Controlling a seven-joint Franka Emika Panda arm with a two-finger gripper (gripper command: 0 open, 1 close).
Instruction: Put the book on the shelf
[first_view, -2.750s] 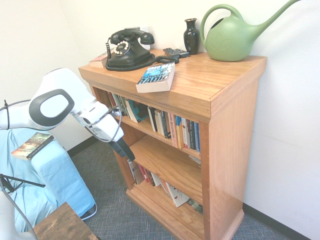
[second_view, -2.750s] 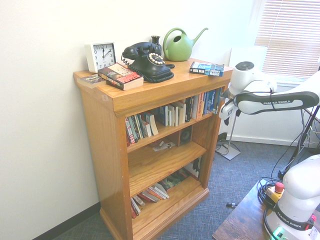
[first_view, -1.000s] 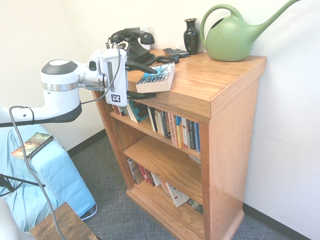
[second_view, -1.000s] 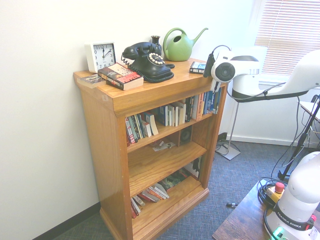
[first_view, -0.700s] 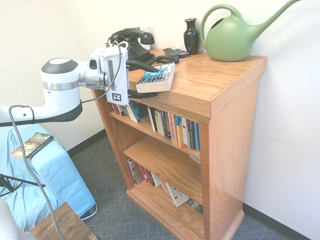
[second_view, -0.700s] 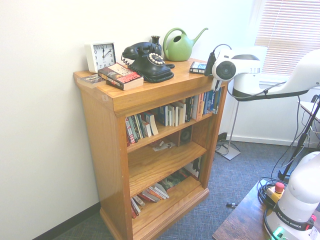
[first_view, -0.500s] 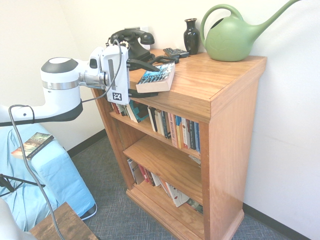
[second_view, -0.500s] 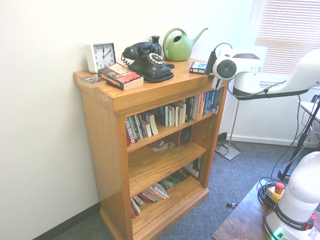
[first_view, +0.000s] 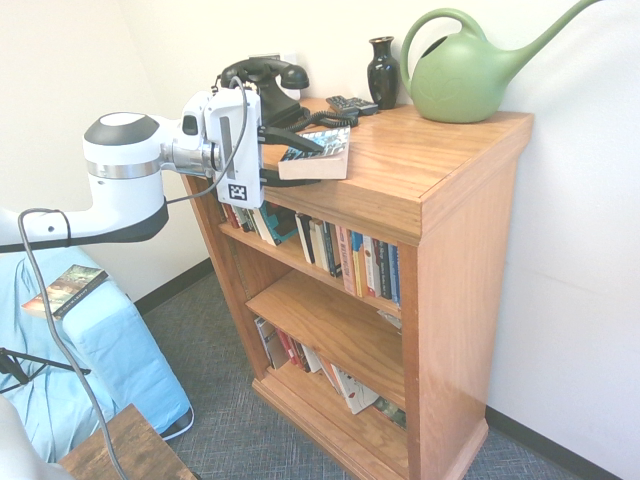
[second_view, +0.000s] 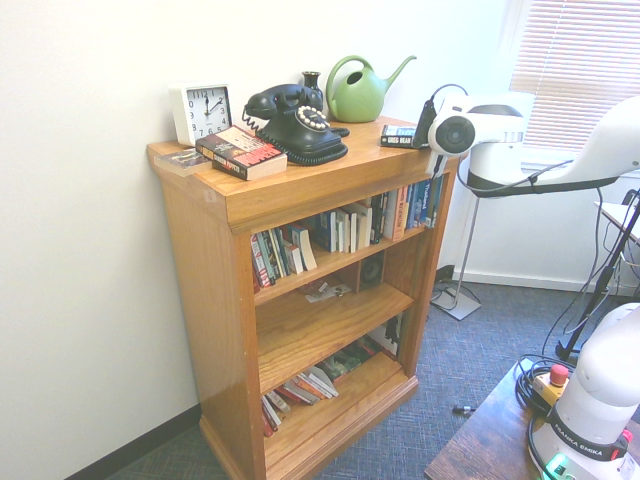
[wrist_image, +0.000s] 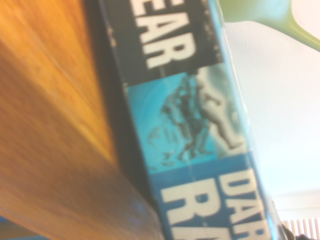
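**Pincer set around blue paperback at front edge of bookcase top**

White arm reaches in level toward the honey-brown wooden bookcase (first_view: 440, 200). Its black-fingered pincer (first_view: 300, 160) sits at the front corner of the thick top board, one finger above and one below the near end of the thick blue-teal and black paperback with white lettering (first_view: 322, 153). Fingers bracket the book closely; whether they actually press on it cannot be told from either outside view. Near end of the book looks tipped up slightly off the board, far end still on the wood.

Wrist view: the book's spine (wrist_image: 190, 125) fills the frame, large white letters, a blue panel with pale figures, wood grain alongside.

Uppermost inner shelf (first_view: 330, 275) is directly below the board, lined with upright colourful spines. Middle tier nearly bare, bottom tier holds leaning books.

Also on the top board: black rotary telephone (first_view: 255, 95), dark vase (first_view: 383, 72), green plastic watering can (first_view: 470, 70). Second outside view adds a white square clock (second_view: 203, 112) and a red-and-black book (second_view: 241, 152) lying flat at the far end.
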